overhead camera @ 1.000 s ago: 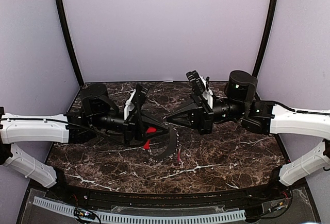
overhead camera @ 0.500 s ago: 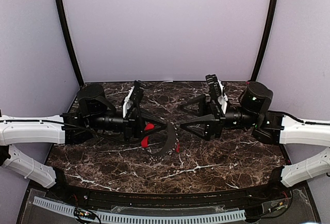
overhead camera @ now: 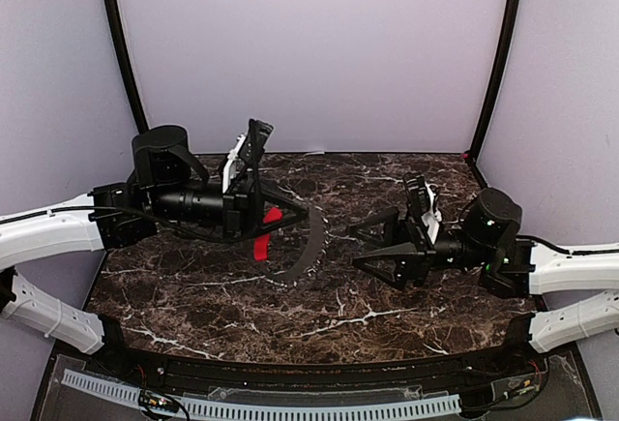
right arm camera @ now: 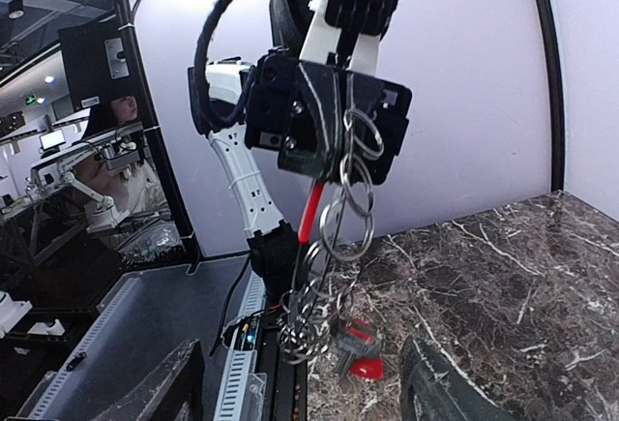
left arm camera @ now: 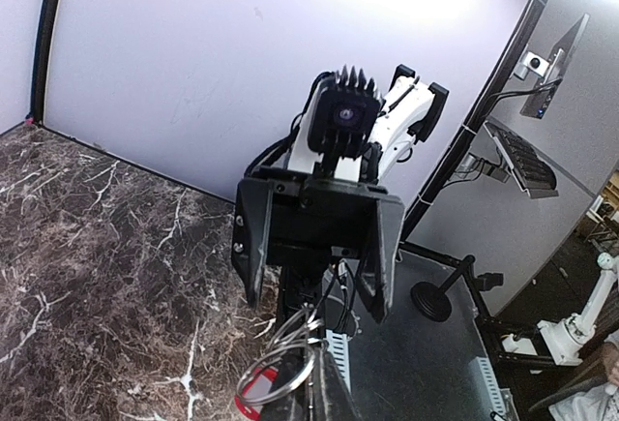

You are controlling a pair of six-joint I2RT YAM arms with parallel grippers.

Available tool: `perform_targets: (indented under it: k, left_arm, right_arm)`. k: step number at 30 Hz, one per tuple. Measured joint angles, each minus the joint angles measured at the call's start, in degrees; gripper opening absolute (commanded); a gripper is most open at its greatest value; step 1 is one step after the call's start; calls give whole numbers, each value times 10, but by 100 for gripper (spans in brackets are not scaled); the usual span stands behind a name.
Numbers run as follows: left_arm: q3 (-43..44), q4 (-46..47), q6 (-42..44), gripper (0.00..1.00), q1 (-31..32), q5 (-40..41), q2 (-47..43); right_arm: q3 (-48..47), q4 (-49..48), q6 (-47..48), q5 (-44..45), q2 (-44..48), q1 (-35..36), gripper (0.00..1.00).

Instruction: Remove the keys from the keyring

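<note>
right tool [overhead camera: 356, 245] has released and backed away, jaws wide; left tool [overhead camera: 298, 214] stays clamped on the keyring [right arm camera: 350, 210], red key [right arm camera: 361, 361] apparently still attached.

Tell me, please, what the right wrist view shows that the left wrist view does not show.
Only the right wrist view: the left hand from the front, shut on the keyring, whose wire loops hang down in a chain, with the red sleeve and the red-headed key low in the bunch. Only the left wrist view: the right hand from the front, jaws wide apart, nothing between them. Both: the marble table, the pale wall and part of the keyring.
</note>
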State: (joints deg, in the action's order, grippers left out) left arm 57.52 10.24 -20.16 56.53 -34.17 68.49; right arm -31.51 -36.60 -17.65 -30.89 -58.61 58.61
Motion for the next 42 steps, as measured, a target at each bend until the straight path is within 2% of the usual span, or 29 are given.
perform_targets:
  k: [7,17,18,20,21,24,29,35,40,42]
  left_arm:
    - [54,-83,-6,0,-1,-15,-3]
    - [70,-137,-16,0,-5,-57,-2]
    - [72,-138,-16,0,-5,-61,-1]
    - [74,-138,-17,0,-5,-69,0]
    - [75,-138,-18,0,-5,-73,2]
    - [81,-139,-21,0,-5,-82,8]
    - [82,-141,-22,0,-8,-93,14]
    - [82,-143,-26,0,-8,-100,19]
    - [82,-146,-26,0,-8,-110,20]
    - [82,-147,-27,0,-8,-113,20]
  right_arm:
    - [29,-63,12,5,-32,35,60]
    - [1,-67,70,33,-72,63,62]
    - [-3,-68,74,33,-77,64,58]
    - [-7,-71,80,33,-85,65,43]
    - [-8,-72,80,33,-90,66,39]
    - [-12,-70,90,33,-103,69,39]
    - [-25,-71,99,32,-125,71,44]
    - [-29,-73,101,30,-137,74,28]
    - [-36,-76,100,21,-140,74,36]
    - [-37,-78,99,16,-141,74,35]
